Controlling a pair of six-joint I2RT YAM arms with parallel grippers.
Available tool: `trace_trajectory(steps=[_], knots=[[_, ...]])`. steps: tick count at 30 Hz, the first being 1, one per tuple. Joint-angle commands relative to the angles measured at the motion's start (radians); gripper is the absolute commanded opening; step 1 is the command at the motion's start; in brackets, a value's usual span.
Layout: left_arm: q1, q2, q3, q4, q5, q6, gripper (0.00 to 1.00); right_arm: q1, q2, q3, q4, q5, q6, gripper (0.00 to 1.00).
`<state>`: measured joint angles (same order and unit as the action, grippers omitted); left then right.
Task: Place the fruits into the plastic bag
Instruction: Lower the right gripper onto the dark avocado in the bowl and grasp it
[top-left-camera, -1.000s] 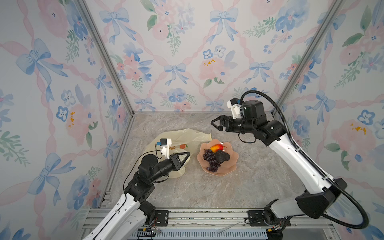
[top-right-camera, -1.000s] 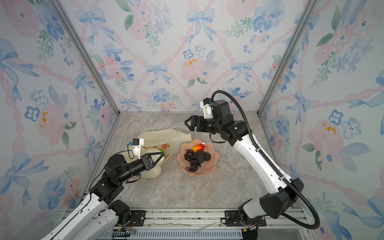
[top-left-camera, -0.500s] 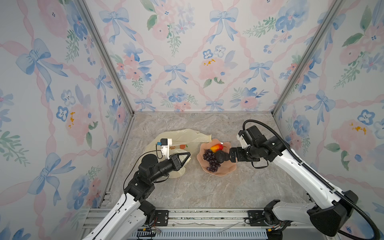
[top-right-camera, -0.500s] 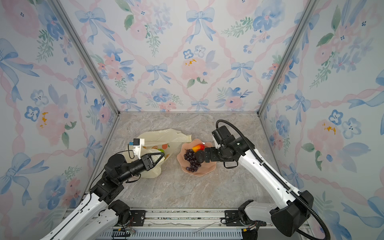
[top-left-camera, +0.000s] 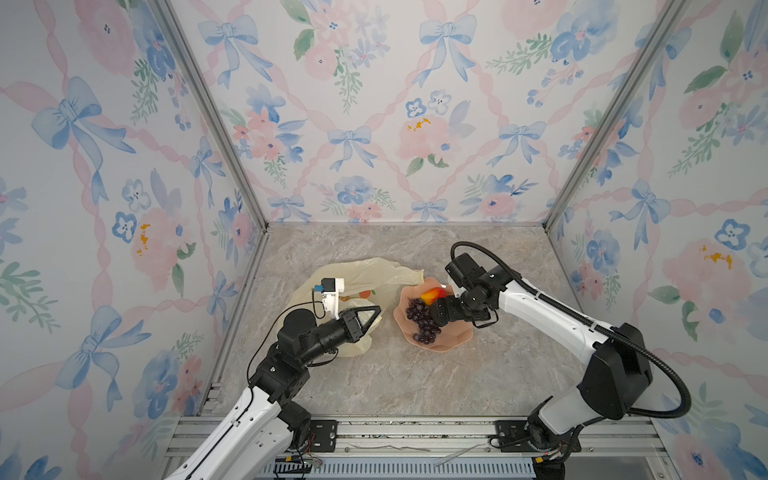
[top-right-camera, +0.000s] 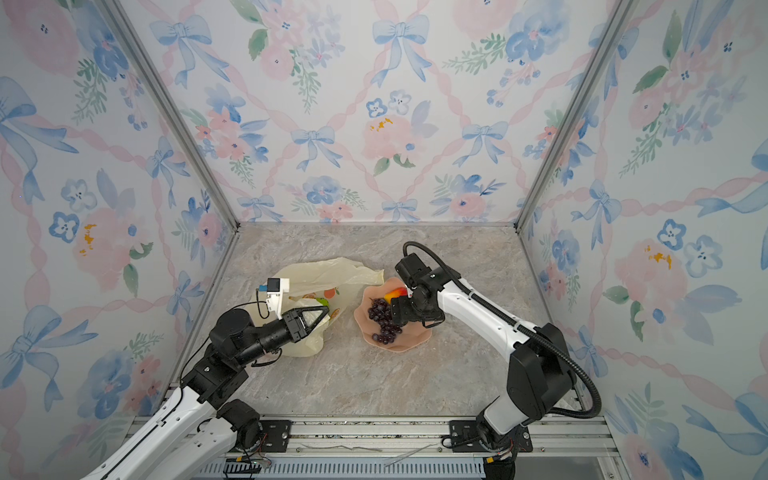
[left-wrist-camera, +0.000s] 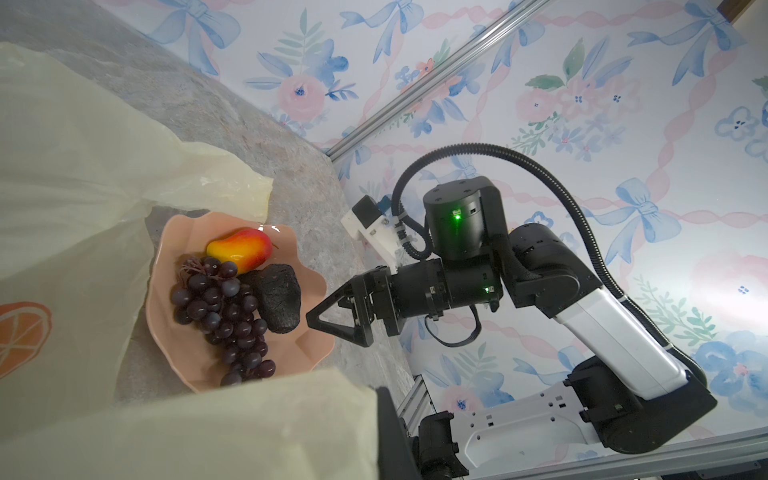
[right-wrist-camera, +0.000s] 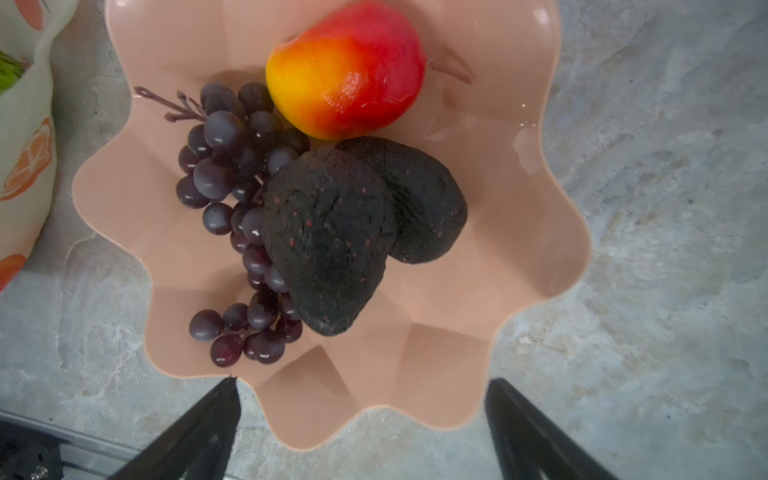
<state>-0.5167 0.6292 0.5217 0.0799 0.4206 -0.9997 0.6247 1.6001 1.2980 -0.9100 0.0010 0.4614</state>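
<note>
While my left hand (top-left-camera: 374, 313) grips the plastic bag (top-left-camera: 365, 270), my right hand (right-wrist-camera: 362, 380) hovers wide open just above the pink dish (right-wrist-camera: 540, 208) holding grape bunch (right-wrist-camera: 232, 187), mango (right-wrist-camera: 345, 70), dark lumps (right-wrist-camera: 328, 241).

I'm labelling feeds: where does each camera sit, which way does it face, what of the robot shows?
Top view: above the arms' bases, looking down at the table; both arms, left gripper gripping plastic bag, right gripper over pink dish.
Top view: alongside, same aim; both arms, same dish.
Left wrist: on left arm, facing past the bag toward dish and right arm; own gripper unclear.
Right wrist: on right arm, looking down into the dish; own open fingertips show.
Shared: all show the dish's grapes and mango.
</note>
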Motion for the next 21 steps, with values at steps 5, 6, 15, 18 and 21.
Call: trace_trajectory(steps=[5,6,15,18,21], knots=[[0.006,-0.041,-0.005,-0.011,0.006,0.013,0.0,0.004,0.134,0.098,0.055,-0.025,-0.01,0.89],[0.005,-0.043,-0.005,-0.015,0.004,0.013,0.0,0.004,0.149,0.107,0.058,-0.028,-0.012,0.88],[0.005,-0.055,0.005,-0.036,-0.003,0.019,0.0,-0.007,0.217,0.144,0.08,-0.036,-0.005,0.77],[0.006,-0.056,0.004,-0.038,-0.005,0.019,0.0,-0.009,0.227,0.144,0.082,-0.033,-0.001,0.74],[0.006,-0.059,0.004,-0.038,-0.008,0.018,0.0,-0.01,0.228,0.136,0.082,-0.026,0.0,0.72]])
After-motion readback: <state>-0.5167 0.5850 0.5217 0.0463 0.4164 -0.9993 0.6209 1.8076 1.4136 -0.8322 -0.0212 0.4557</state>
